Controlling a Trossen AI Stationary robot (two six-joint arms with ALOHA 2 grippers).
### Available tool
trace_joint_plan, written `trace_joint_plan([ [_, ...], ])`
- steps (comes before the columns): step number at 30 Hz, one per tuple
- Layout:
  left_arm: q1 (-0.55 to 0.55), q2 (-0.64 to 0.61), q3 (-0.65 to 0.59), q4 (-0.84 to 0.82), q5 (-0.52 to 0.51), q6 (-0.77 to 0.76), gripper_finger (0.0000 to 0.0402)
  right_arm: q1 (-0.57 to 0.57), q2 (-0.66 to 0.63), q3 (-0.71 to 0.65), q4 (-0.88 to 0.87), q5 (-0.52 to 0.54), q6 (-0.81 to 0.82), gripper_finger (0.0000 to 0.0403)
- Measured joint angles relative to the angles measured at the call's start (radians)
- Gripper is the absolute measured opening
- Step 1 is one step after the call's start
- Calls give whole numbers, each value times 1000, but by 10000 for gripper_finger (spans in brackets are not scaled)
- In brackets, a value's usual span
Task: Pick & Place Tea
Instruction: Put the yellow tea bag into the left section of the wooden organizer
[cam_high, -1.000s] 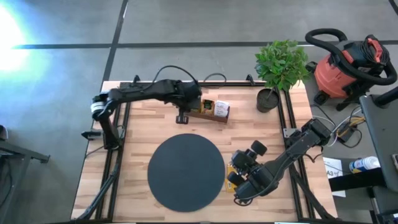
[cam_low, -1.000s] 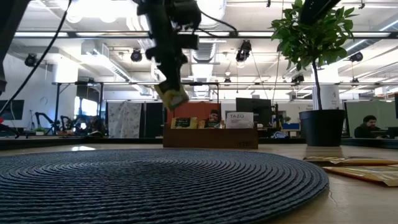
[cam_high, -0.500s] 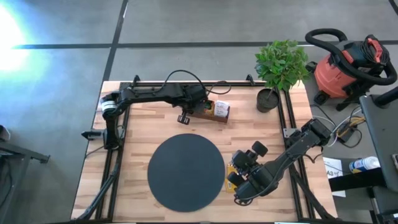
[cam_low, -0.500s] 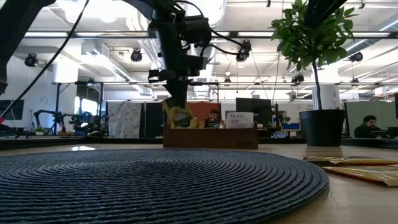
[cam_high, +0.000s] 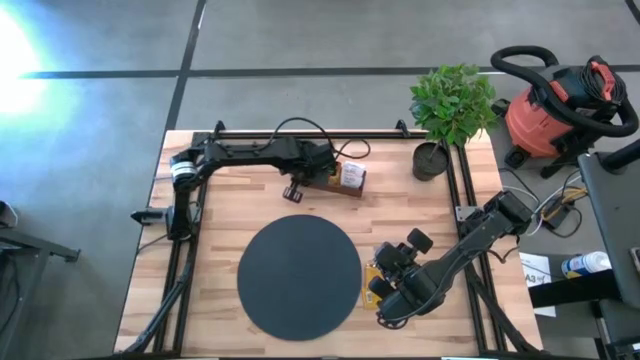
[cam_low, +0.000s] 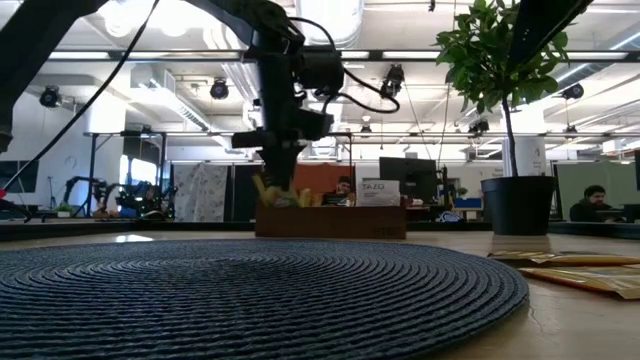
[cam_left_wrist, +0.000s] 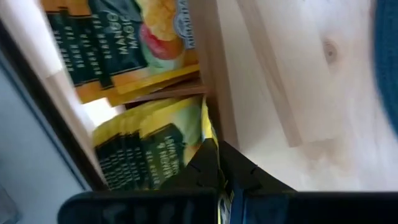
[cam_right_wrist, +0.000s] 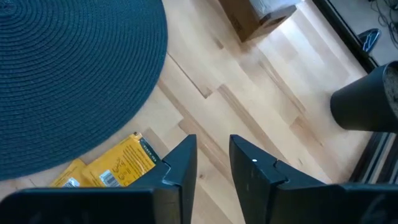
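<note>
A brown wooden tray (cam_high: 335, 180) at the table's far middle holds upright yellow tea sachets (cam_left_wrist: 146, 149) and orange ones (cam_left_wrist: 124, 43). My left gripper (cam_high: 308, 170) is over the tray's left end, shut on one yellow sachet (cam_left_wrist: 208, 134); the low view also shows the left gripper (cam_low: 275, 170). My right gripper (cam_right_wrist: 213, 165) is open near the table's right side, beside the black round mat (cam_high: 298, 277). It hovers over the table, with nothing between its fingers. Loose yellow sachets (cam_right_wrist: 121, 163) lie flat on the table just beside it. My left gripper pinches the yellow sachet's upper edge (cam_left_wrist: 214, 165) between its two fingers, which come from above, pointing steeply down. The sachet hangs below the fingers, seen edge-on. Its lower end (cam_low: 262, 190) is down at the tray, next to the other yellow sachets.
A potted plant (cam_high: 447, 110) stands at the far right corner. A white-labelled box (cam_high: 350, 175) sits at the tray's right end. Black rails (cam_high: 465, 190) run along the table's sides. More sachets (cam_low: 580, 270) lie on the wood right of the mat in the low view.
My left gripper has come down toward the tray with the yellow sachet and has rolled at the wrist. The sachet, which hung well above the tray, now reaches down into it.
</note>
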Motion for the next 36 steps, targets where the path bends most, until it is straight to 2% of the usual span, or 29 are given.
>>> trace_joint_plan([
  [5,-1,5,0,-51,44,-43,0,0,0,0,0,-1,6,87],
  [15,-2,6,0,-36,46,-52,0,0,0,0,0,-1,8,84],
  [21,-2,6,0,28,-36,-69,6,0,0,0,4,0,22,86],
  [29,-2,10,0,37,-57,-62,34,0,-1,0,7,0,39,80],
  [36,-2,10,0,51,-64,-53,39,0,-2,0,8,4,41,77],
])
